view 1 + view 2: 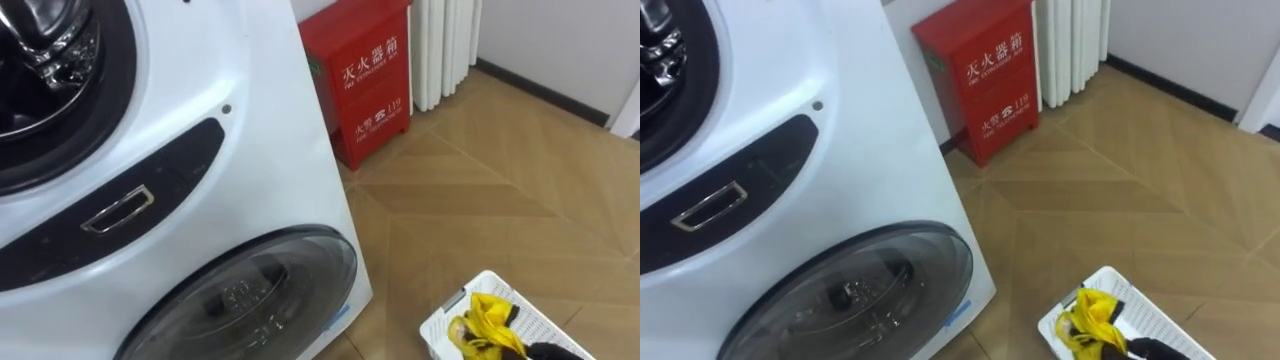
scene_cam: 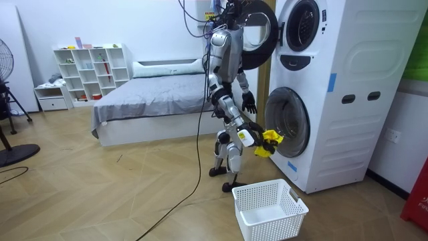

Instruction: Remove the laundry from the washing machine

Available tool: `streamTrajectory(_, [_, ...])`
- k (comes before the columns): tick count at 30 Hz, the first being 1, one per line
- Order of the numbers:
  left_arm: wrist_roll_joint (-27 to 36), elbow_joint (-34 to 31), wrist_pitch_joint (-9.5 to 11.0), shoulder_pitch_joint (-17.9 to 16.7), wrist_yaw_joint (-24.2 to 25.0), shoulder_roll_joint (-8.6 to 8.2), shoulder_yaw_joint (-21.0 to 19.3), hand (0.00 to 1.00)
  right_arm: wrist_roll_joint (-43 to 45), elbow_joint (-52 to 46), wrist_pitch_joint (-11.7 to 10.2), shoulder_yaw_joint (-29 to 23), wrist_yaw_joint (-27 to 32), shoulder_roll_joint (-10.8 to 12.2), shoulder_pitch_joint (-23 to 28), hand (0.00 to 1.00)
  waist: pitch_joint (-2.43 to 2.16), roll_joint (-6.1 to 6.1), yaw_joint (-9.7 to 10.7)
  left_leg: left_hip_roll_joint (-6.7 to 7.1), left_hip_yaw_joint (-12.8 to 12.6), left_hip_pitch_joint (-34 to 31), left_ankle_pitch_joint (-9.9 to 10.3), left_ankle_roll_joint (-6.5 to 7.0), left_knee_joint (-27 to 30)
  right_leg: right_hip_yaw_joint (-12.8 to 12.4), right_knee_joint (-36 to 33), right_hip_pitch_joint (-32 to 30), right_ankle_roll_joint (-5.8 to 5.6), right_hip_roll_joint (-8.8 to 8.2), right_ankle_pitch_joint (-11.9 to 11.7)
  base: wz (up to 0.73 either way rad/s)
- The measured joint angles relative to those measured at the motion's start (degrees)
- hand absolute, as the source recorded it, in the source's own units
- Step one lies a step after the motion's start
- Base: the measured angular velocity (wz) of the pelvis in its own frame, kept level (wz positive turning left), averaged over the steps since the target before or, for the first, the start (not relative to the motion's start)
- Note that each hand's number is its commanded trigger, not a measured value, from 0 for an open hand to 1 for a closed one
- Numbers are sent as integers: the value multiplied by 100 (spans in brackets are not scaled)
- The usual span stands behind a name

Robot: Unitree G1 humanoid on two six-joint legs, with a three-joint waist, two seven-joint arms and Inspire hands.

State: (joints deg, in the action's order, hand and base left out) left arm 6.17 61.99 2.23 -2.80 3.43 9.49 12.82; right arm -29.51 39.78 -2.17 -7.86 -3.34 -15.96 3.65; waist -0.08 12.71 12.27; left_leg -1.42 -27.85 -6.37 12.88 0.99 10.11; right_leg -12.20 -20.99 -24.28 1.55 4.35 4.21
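Yellow crumpled garment [image 1: 1090, 316] is hanging clamped in right robot hand [image 1: 1148, 350], directly over white perforated plastic basket [image 1: 1156, 312].

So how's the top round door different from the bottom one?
The upper door is swung open, showing the metal drum; the lower door looks shut. The upper door sits high by the robot's head, the lower door near the floor. Both are round.

yellow is being shown by the garment [image 1: 480, 322], white by the washing machine [image 1: 260, 150] and latticed basket [image 2: 267, 204], red by the cabinet [image 1: 360, 80].
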Motion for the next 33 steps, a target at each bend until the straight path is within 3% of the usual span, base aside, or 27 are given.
streamTrajectory(8, [107,-2,17,-50,6,-25,159,0,-445,16,-153,-5,15,2,-4,0,-1,1,9,24,96,-49,-48,14,-37,86,-3,-34,3,-50,7,7])
streamTrajectory(12, [106,12,24,-17,1,-25,165,0,-431,5,-175,-11,14,-14,-132,0,-4,7,5,105,176,-197,-94,46,-43,146,-192,-248,-9,-136,92,13])
streamTrajectory(17, [109,228,28,-19,-14,-25,165,0,-345,16,-315,-19,8,-23,-235,0,-15,122,5,101,207,-248,-107,46,-46,181,-183,-290,-4,-148,92,3])
streamTrajectory(18, [110,239,28,-30,-14,-25,166,0,-349,16,-342,-20,8,-42,-240,0,4,155,6,102,215,-270,-107,46,-45,194,-180,-307,-4,-154,93,7])
streamTrajectory(23, [113,241,39,-61,-13,-23,166,0,-367,71,-349,-40,6,-57,-259,0,2,274,1,114,299,-392,-134,52,-47,263,-181,-400,1,-187,109,8])
streamTrajectory(31, [125,191,186,-335,70,-24,208,0,-263,224,-521,-41,10,-56,-388,0,14,256,-23,95,364,-383,-164,36,-41,388,-185,-390,33,-228,175,9])
streamTrajectory(33, [214,197,171,-379,69,-16,198,0,-239,243,-522,-22,89,-31,-335,0,51,207,-85,99,435,-327,-175,41,-36,449,-213,-332,41,-251,209,14])
